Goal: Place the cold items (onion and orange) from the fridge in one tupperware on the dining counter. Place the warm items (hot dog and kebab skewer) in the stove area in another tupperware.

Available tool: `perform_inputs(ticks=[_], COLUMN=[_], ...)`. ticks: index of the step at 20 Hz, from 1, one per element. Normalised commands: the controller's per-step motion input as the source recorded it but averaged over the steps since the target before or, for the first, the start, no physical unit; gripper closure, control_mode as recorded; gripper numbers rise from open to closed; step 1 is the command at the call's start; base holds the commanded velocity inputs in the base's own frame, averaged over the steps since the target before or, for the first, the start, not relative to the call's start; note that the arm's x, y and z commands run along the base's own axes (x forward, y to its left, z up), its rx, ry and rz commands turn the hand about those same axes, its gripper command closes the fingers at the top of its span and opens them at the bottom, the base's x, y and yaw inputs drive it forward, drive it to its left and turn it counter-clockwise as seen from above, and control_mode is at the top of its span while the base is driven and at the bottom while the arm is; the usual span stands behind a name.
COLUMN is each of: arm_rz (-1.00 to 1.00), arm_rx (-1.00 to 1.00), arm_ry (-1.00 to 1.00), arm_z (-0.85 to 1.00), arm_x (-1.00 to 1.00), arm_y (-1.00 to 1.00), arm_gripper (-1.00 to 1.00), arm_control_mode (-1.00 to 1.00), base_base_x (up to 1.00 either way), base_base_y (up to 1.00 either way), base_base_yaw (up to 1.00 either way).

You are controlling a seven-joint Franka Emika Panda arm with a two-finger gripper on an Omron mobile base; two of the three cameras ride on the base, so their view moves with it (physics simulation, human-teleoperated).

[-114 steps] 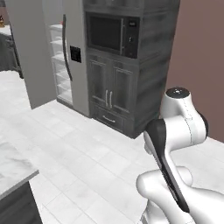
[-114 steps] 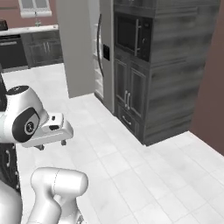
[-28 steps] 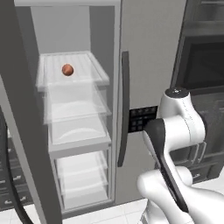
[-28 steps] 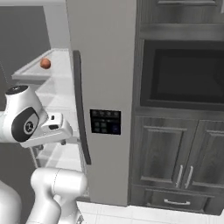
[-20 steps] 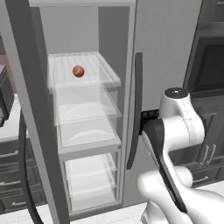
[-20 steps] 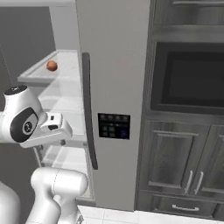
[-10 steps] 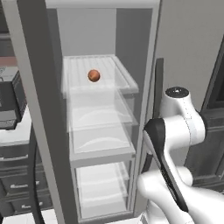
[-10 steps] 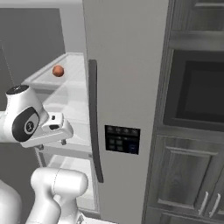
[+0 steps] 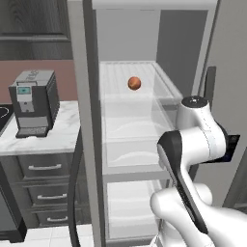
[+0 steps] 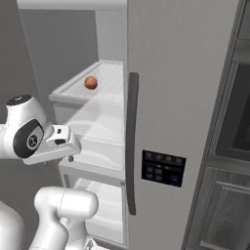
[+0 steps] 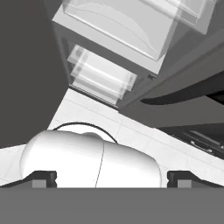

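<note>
One round orange (image 9: 134, 83) sits mid-shelf in the fridge (image 9: 140, 144); the tool (image 11: 111, 178) is open and must reach up for it

1. You are facing the open fridge (image 9: 144, 144), its clear shelves stacked one above another.
2. On the top shelf (image 9: 159, 89) sits 1 round orange-brown item (image 9: 134, 83), alone, near the middle and toward the front; you cannot tell from here whether it is the onion or the orange.
3. From the right base camera you see the same item (image 10: 90, 82) on that shelf (image 10: 105, 78), nearer the front edge than the back.
4. To the left of the fridge, a marble counter (image 9: 53, 132) carries 1 coffee machine (image 9: 34, 103), standing upright on it.
5. Below, the white tiled floor (image 11: 144, 140) runs up to the fridge's lower drawers (image 11: 103, 76).
</note>
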Motion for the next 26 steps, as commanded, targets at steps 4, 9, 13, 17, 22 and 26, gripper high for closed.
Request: perform_inputs(ticks=[4,9,13,17,22,26], arm_rz=[0.07,0.10,0.00,0.00,0.10,0.16], arm_rx=[0.00,0.03,0.01,0.01,0.15,0.21], arm_ry=[-0.12,-0.45,-0.57,-0.29,-0.21,-0.14], arm_z=[0.33,0.69,0.94,1.00,0.94,0.59], arm_x=[0.26,0.34,0.00,0.03,0.18,0.87], arm_y=[0.00,-0.01,0.05,0.24,0.00,0.00], arm_gripper=[-1.00,-1.00,-1.00,-1.00,-1.00,-1.00], arm_control_mode=[-1.00,-1.00,-1.00,-1.00,-1.00,-1.00], base_base_x=[0.06,0.00,0.00,0.00,0.00,0.00], base_base_y=[0.05,0.00,0.00,0.00,0.00,0.00], base_base_yaw=[0.04,0.00,0.00,0.00,0.00,0.00])
